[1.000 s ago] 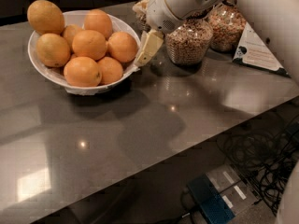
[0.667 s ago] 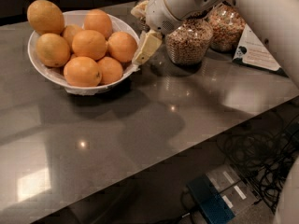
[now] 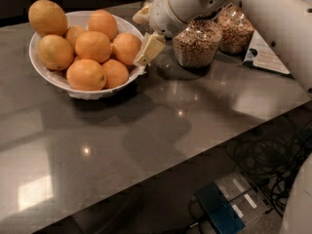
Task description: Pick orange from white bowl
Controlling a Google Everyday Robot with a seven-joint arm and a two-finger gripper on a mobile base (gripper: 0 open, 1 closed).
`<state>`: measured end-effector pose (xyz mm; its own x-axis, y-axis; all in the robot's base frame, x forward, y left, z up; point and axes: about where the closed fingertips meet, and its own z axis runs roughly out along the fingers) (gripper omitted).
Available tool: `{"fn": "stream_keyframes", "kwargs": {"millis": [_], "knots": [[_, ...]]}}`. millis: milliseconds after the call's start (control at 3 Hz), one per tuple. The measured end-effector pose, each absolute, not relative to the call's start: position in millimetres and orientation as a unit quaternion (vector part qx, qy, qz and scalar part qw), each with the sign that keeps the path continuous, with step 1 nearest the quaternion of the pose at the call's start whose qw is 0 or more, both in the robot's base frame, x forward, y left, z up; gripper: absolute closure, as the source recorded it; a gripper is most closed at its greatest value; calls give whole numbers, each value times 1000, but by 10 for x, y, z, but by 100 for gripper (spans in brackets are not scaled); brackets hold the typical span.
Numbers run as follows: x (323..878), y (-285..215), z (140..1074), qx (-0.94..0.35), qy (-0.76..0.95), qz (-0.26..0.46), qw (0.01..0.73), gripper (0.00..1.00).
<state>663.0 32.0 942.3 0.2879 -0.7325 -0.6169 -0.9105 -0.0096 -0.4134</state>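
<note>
The white bowl (image 3: pixel 53 77) stands at the table's back left, piled with fruit. Several deep-orange oranges lie in it, one (image 3: pixel 126 48) at the right rim, others in the middle (image 3: pixel 92 46) and at the front (image 3: pixel 86 75). Two paler yellow-orange fruits (image 3: pixel 48 17) sit on the left side. My gripper (image 3: pixel 145 33) is open at the bowl's right rim, right next to the rightmost orange. Its lower fingertip (image 3: pixel 149 48) is over the rim and its upper fingertip (image 3: pixel 142 15) is behind it. It holds nothing.
Two glass jars of cereal (image 3: pixel 197 43) (image 3: pixel 235 27) stand just right of the gripper, under the arm. A printed card (image 3: pixel 263 55) lies at the right edge. The table's front edge runs diagonally, with cables and a blue box (image 3: pixel 219 213) on the floor below.
The gripper has shifted slightly left, closer to the bowl's right rim and the rightmost orange. The bowl and fruits have not moved.
</note>
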Motion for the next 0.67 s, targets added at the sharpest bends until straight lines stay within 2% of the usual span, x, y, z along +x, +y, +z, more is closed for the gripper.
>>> {"fn": "stream_keyframes", "kwargs": {"millis": [333, 667], "knots": [[6638, 402, 9409, -704, 581, 122, 390, 28], [6635, 427, 9407, -705, 580, 124, 389, 28]]}}
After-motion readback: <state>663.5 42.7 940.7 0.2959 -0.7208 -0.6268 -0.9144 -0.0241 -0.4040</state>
